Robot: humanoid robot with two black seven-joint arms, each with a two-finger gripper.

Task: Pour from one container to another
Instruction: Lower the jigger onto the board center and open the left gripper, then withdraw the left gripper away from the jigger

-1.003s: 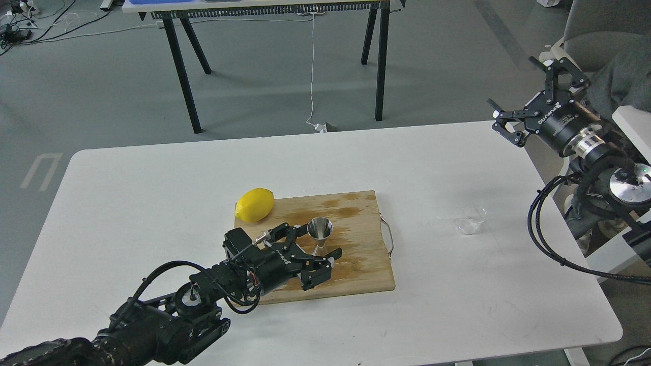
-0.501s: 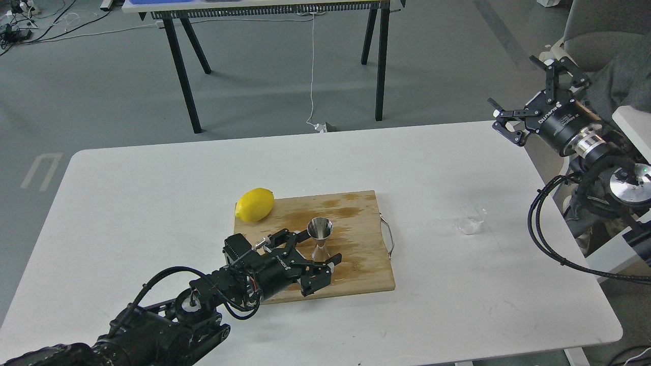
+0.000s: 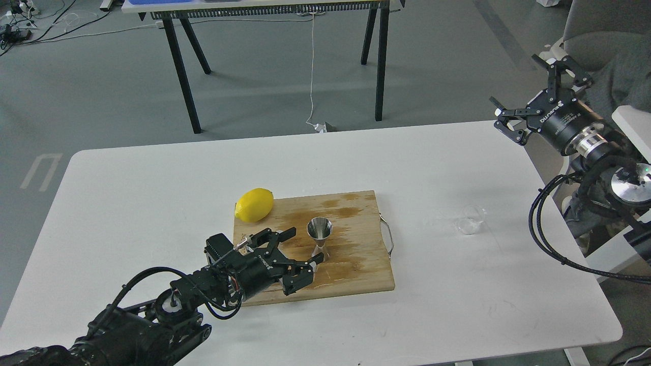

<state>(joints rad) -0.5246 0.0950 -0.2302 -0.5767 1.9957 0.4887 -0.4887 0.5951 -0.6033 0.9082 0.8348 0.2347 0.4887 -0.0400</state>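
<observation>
The shiny steel jigger [image 3: 319, 235] stands upright on the wooden cutting board [image 3: 356, 264], near its middle. My left gripper [image 3: 300, 246] is open just left of the jigger, holding nothing, its fingers apart from the steel. The small clear glass cup [image 3: 470, 220] stands on the white table to the right of the board, untouched. High beyond the table's right far corner, my right gripper [image 3: 531, 94] hangs open and empty, well above and behind the cup.
A yellow lemon [image 3: 254, 204] lies at the board's far left corner. The board has a metal handle [image 3: 389, 235] on its right side and wet stains. The white table [image 3: 152, 193] ends close to my right arm. A black-legged table stands behind.
My left gripper has drawn back to the left and toward me, away from the jigger it had straddled. The jigger stays in place. The right gripper has shifted only slightly.
</observation>
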